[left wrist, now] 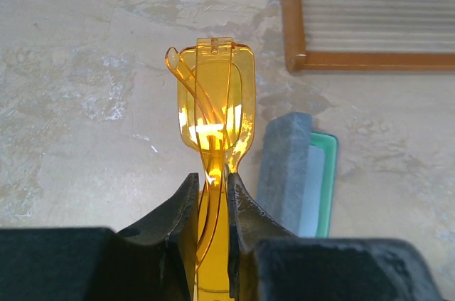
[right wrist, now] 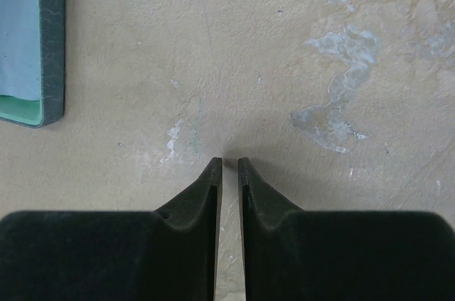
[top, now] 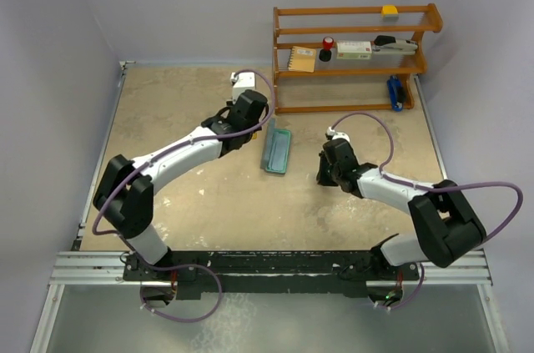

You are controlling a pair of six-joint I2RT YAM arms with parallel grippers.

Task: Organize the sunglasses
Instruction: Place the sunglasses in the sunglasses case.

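Observation:
The sunglasses (left wrist: 213,116), translucent orange-amber, stand on edge and folded between my left gripper's (left wrist: 212,176) fingers, one lens sticking out ahead of the tips above the table. That left gripper (top: 249,115) is shut on them and hangs just left of the open blue-grey case (top: 277,150), whose teal inside (left wrist: 295,173) shows a pale blue cloth (right wrist: 18,23). In the top view the arm hides most of the sunglasses. My right gripper (top: 329,171) is low over bare table to the right of the case (right wrist: 32,38), its jaws (right wrist: 229,161) a narrow slit apart with nothing between them.
A wooden shelf rack (top: 355,57) stands at the back right, holding small items: a yellow block, a red-capped bottle, a box, a stapler and a blue tool. Its lower rail (left wrist: 370,62) lies ahead and to the right of the left gripper. Walls close in the table.

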